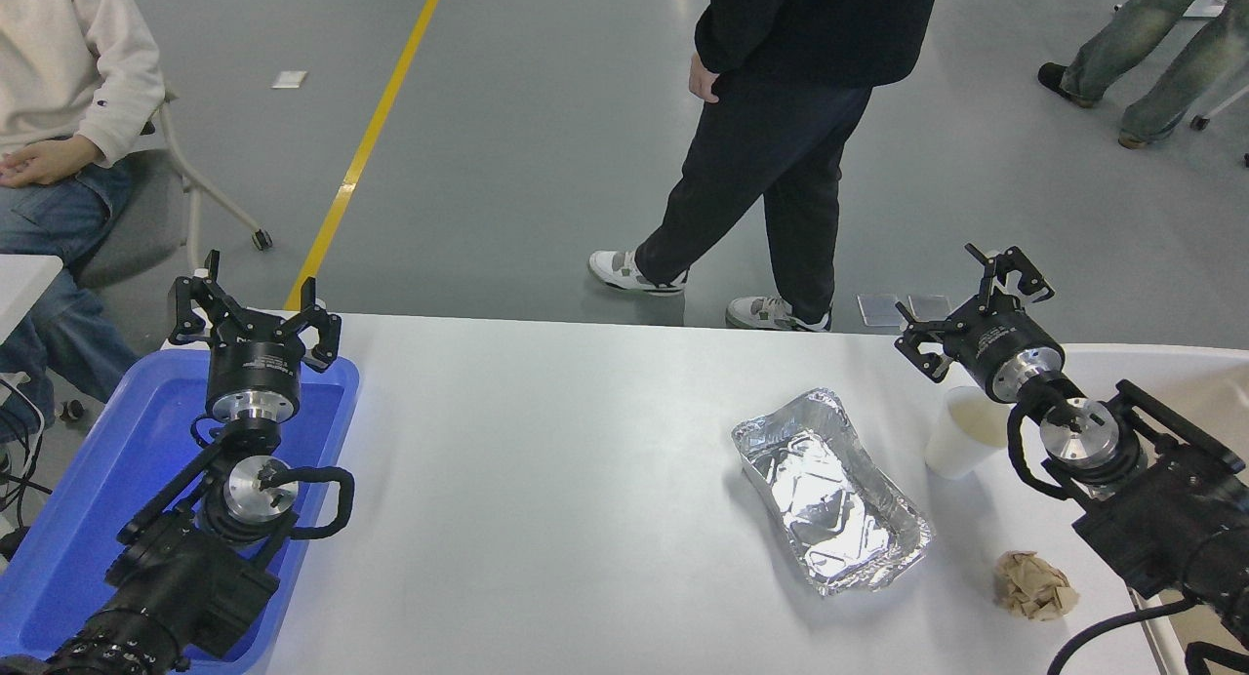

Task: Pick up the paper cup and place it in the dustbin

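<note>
standing upright just behind + below the right gripper (976, 299), toward the robot, paper cup (961, 436) sits by its wrist; fingers spread wide, empty; left gripper (256, 309) far off, also wide.

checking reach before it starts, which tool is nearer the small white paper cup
Right. The right tool hovers open just above and behind the small white paper cup, its wrist overlapping the rim. The left tool sits open far across the table, over the blue plastic tray.
</note>
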`<move>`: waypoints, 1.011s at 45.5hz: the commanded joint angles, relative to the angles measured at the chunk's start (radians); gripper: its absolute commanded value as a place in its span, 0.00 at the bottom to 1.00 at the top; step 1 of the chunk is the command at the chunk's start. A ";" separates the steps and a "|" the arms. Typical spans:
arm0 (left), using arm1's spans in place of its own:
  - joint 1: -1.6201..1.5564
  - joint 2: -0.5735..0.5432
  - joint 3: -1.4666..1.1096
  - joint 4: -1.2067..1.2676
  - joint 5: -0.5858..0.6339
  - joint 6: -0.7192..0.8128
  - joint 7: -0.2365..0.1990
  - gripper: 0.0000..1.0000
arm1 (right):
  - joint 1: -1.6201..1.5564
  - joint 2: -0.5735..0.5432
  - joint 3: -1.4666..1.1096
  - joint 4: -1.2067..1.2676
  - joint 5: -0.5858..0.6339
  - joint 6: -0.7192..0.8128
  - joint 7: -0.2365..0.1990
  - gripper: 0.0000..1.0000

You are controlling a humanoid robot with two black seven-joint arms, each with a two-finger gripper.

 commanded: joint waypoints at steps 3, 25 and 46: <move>0.000 0.000 0.000 0.000 0.000 0.000 -0.008 0.99 | 0.002 -0.001 0.000 0.001 0.000 0.000 0.000 1.00; 0.000 0.003 0.003 0.000 -0.002 0.000 -0.011 0.99 | 0.000 0.002 -0.006 0.007 -0.015 -0.002 0.000 1.00; 0.000 0.003 0.003 0.000 -0.002 0.000 -0.011 0.99 | -0.023 -0.036 -0.011 0.053 -0.026 -0.002 -0.005 1.00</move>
